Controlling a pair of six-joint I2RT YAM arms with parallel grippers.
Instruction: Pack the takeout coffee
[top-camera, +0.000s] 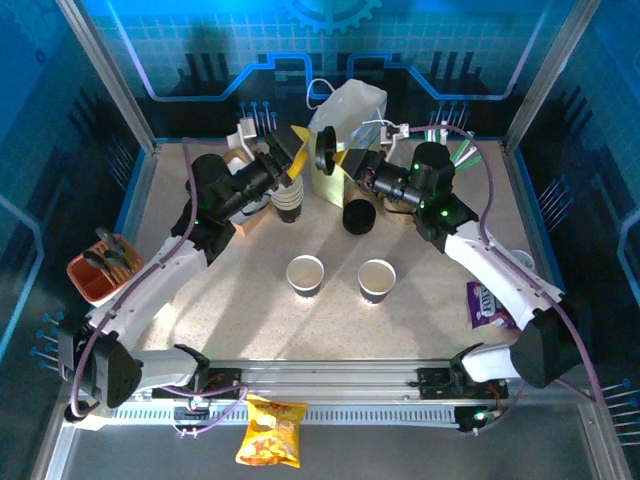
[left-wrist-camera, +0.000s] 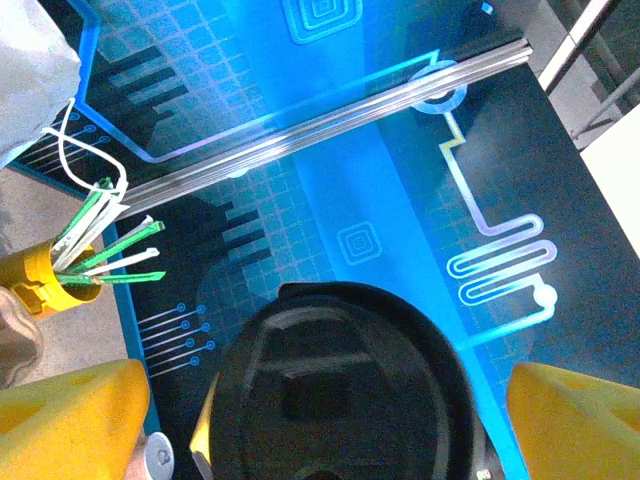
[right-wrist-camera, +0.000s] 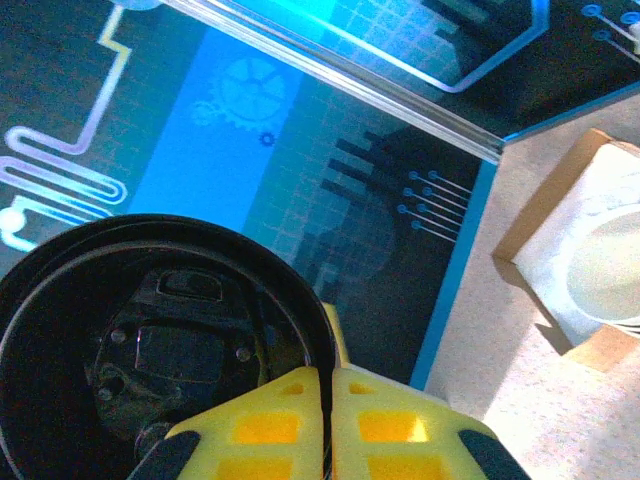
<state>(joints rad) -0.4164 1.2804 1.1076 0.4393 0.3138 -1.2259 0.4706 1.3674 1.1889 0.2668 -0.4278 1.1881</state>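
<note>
Speckled table (top-camera: 250, 320) holds open cup (top-camera: 305, 275), second cup (top-camera: 377, 281), lid stack (top-camera: 358, 216), paper bag (top-camera: 350, 105).

Left lidless cup (top-camera: 305, 274) and right lidless cup (top-camera: 377, 280) stood upright side by side, apart, mid-table (top-camera: 240, 310). Stack of black lids (top-camera: 358, 216) sat behind them. Stack of cream cups (top-camera: 290, 205) stood further left, partly hidden. Orange basket (top-camera: 82, 272) with dark utensils sat at left edge. Purple snack packet (top-camera: 487, 303) lay flat at right. Yellow chip bag (top-camera: 271, 431) lay off table, in front of rail. Yellow holder (left-wrist-camera: 45, 285) held green and white sticks. Cardboard box (right-wrist-camera: 540, 220) held white contents.
</note>
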